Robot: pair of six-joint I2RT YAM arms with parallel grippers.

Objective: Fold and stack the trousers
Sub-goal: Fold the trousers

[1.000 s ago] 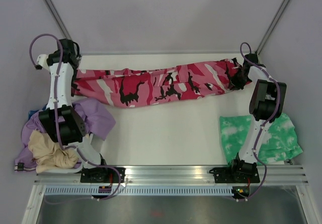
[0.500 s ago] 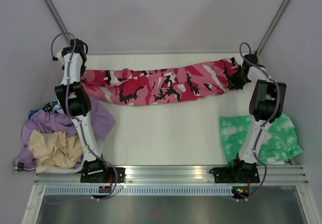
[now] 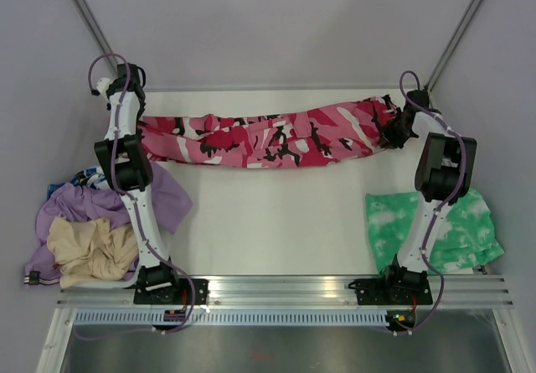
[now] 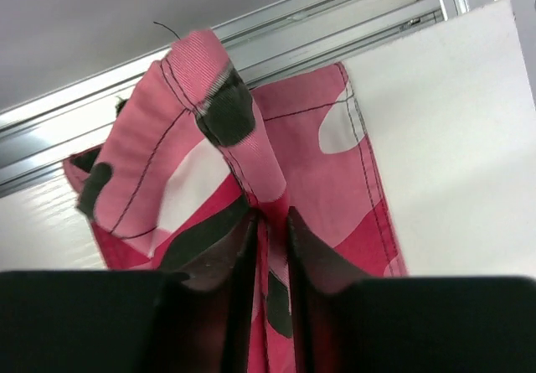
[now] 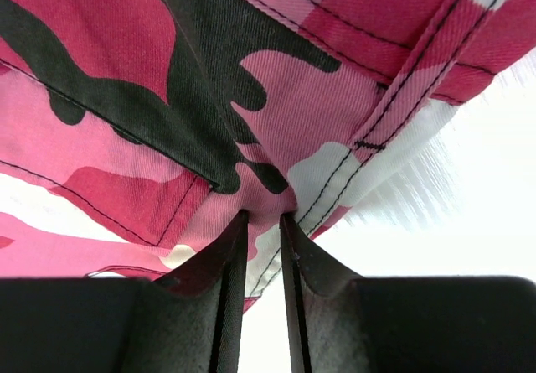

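The trousers (image 3: 251,142), in pink, red, white and black camouflage, lie stretched left to right across the far part of the table. My left gripper (image 3: 136,124) is at their left end, by the back left corner. In the left wrist view its fingers (image 4: 272,218) pinch a raised fold of the hem (image 4: 209,96), with only a narrow gap between them. My right gripper (image 3: 390,130) holds the right end. In the right wrist view the gripper (image 5: 264,215) is shut on a seamed edge of the cloth (image 5: 251,96).
A lilac garment (image 3: 163,193) and a beige one (image 3: 84,251) are heaped at the left edge. A green-and-white tie-dye garment (image 3: 469,222) lies at the right, beside the right arm. An aluminium rail (image 3: 285,289) runs along the near edge.
My left arm moved down toward the back left corner, carrying the trousers' left end back. The cloth now lies straighter and flatter. The right arm has not moved.
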